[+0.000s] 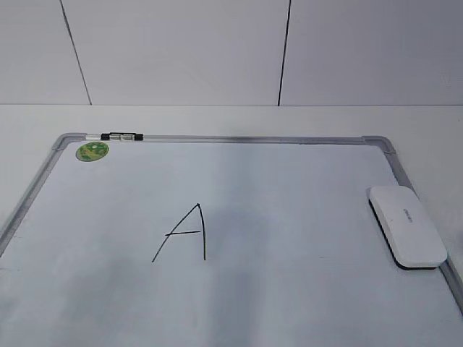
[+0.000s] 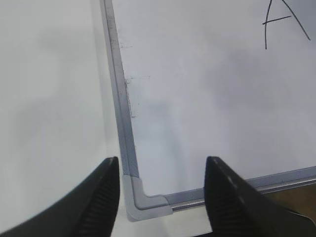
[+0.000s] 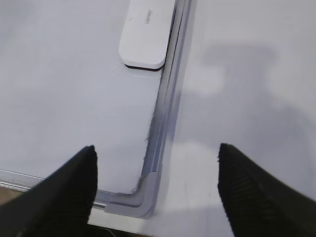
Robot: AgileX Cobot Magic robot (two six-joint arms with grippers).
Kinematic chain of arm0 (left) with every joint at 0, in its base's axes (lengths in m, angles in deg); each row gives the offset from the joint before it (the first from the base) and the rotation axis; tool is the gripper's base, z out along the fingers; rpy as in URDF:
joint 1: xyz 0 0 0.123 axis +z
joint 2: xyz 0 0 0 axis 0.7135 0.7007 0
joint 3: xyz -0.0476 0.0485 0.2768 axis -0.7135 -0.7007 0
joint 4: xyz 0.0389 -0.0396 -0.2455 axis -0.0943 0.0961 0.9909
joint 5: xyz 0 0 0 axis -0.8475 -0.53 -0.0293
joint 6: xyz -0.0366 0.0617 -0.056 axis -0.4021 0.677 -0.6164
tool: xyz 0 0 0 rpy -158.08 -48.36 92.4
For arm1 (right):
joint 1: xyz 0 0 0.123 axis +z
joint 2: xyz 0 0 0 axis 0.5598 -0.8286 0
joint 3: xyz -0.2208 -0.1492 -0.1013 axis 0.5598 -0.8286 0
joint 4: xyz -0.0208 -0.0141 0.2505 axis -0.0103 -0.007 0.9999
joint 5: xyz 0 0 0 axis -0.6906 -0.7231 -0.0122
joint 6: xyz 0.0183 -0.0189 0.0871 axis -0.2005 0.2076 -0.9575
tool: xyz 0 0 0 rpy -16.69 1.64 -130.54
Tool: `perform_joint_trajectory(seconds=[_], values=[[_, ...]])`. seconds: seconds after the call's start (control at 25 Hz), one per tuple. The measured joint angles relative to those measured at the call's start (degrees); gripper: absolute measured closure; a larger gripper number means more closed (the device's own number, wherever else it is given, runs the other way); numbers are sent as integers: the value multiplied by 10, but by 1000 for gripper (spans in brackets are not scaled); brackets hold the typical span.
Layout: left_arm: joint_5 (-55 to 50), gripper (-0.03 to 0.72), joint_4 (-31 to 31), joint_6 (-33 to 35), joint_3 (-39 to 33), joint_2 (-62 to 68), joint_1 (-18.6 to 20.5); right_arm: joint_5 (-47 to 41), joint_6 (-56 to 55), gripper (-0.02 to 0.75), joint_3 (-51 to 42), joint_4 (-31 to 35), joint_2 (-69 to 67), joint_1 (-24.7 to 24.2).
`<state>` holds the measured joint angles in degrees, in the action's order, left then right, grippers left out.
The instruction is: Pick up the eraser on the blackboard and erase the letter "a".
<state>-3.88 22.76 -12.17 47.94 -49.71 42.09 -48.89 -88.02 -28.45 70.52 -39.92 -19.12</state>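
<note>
We see the whiteboard [image 1: 289, 289] flat on the white worktop [image 1: 217, 119]. Far left: green sticker [image 1: 92, 151] and marker [image 1: 121, 136] on the top frame. Centre-left: a capital "A" [image 1: 184, 233] in black; no rounded "a" visible to us. Right edge: the eraser [image 1: 406, 225] lies on the board, against the frame. Left hand [image 2: 160, 192] spread, empty, over the near-left corner. Right hand [image 3: 155, 190] spread wider, empty, over the near-right corner, eraser ahead of it.
</note>
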Motion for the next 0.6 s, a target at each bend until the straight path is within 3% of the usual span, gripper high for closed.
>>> perform_joint_trajectory(seconds=[0.6], values=[[1, 274, 0, 0, 0, 0, 0, 3, 0, 158, 0, -1, 0, 0]])
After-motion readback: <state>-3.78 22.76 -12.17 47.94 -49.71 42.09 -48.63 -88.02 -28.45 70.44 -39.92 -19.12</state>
